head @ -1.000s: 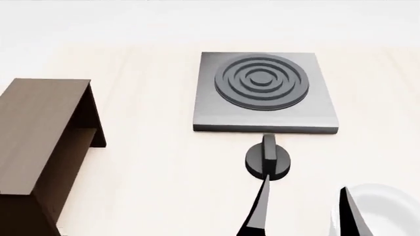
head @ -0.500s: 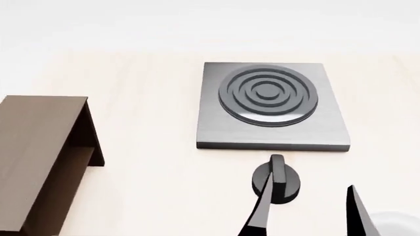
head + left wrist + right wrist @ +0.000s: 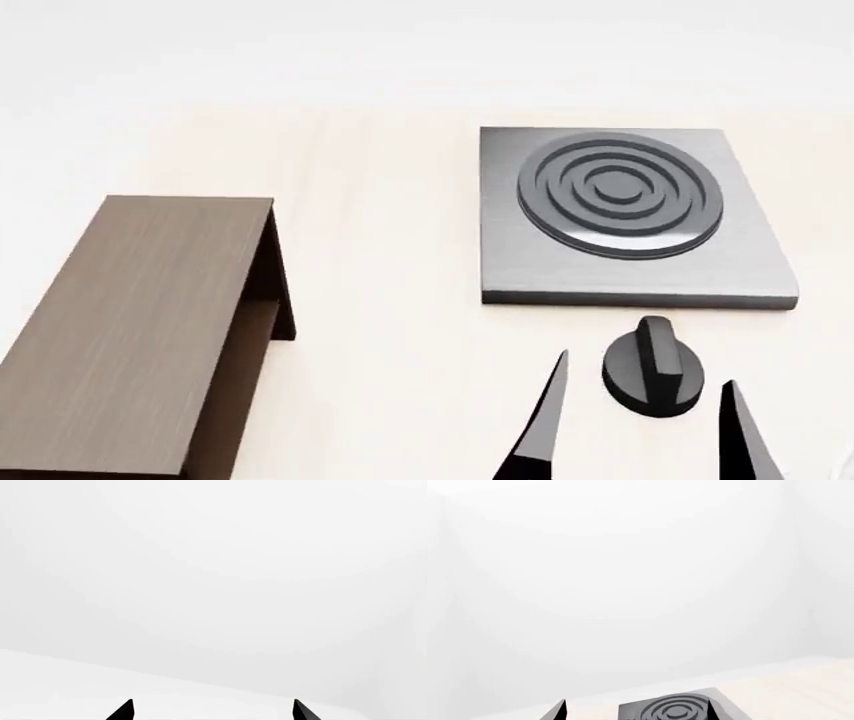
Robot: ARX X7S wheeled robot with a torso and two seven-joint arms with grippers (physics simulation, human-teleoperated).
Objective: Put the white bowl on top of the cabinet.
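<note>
The white bowl cannot be seen in any of the three views; in the head view only a faint pale sliver sits at the near right corner, too little to be named, so the bowl's place cannot be told and is judged to lie outside the framing. The cabinet (image 3: 140,335) stands at the near left of the worktop (image 3: 387,330), its flat brown top bare, well apart from the grey stove plate (image 3: 634,215) at the far right. The right hand (image 3: 641,425) is held with its fingers spread, nothing between them, and the black knob (image 3: 654,365) is framed in the gap just beyond the tips. The left hand (image 3: 212,711) is likewise spread and empty, seen only in its wrist view against blank white. The main risk is judged to be a reach made for a bowl that is not in sight: the approach could be misjudged and the rim struck or the bowl pushed away. The knob could also be knocked by the spread fingers if the right hand is lowered where it hangs, and a glossy, deep bowl may slip from a shallow pinch during the long carry across to the cabinet
</note>
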